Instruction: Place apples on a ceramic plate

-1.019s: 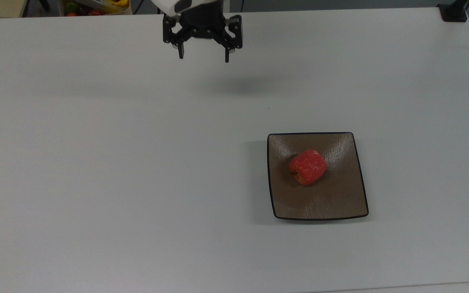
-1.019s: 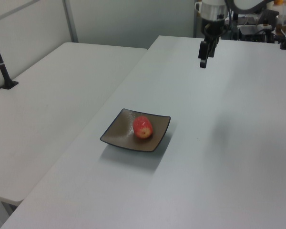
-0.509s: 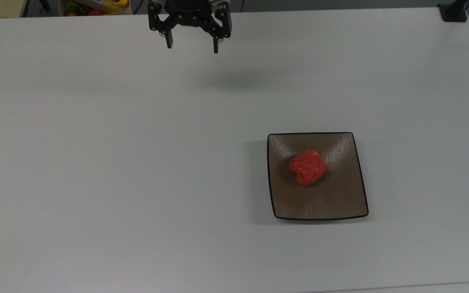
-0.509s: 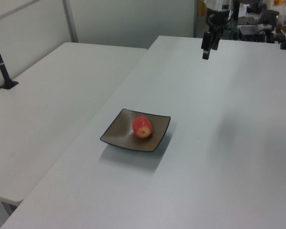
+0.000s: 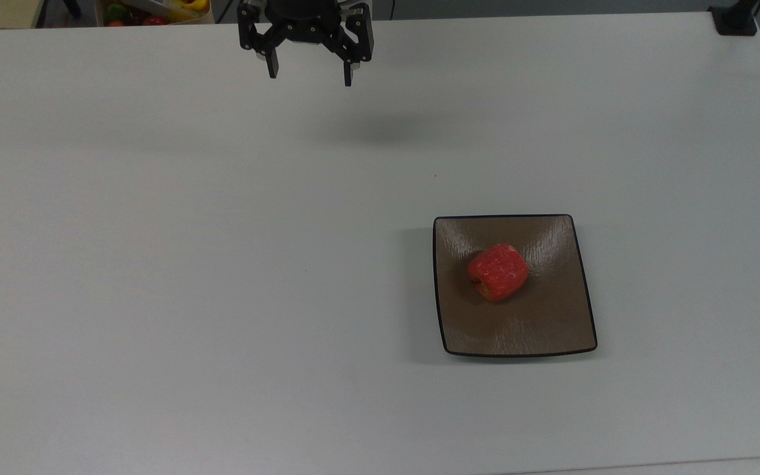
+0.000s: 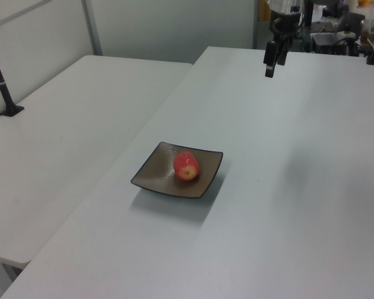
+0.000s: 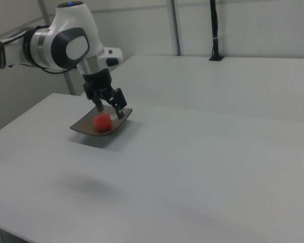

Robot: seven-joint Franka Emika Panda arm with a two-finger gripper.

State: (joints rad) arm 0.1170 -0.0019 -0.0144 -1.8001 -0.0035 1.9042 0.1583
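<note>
Apple [image 5: 498, 272] sits on the plate [image 5: 551, 330]; gripper [image 5: 309, 71] hangs well away, fingers spread, its top cut off in the top view.

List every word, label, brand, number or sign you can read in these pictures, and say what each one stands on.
None: no readable text anywhere.
The ceramic plate bears only fine streaks, no lettering.
The apple carries no sticker.
The gripper and the table show no markings.

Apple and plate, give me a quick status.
Gripper open, empty, raised over the table's far edge. Apple sits on the ceramic plate, untouched. Nothing lies between them.
</note>
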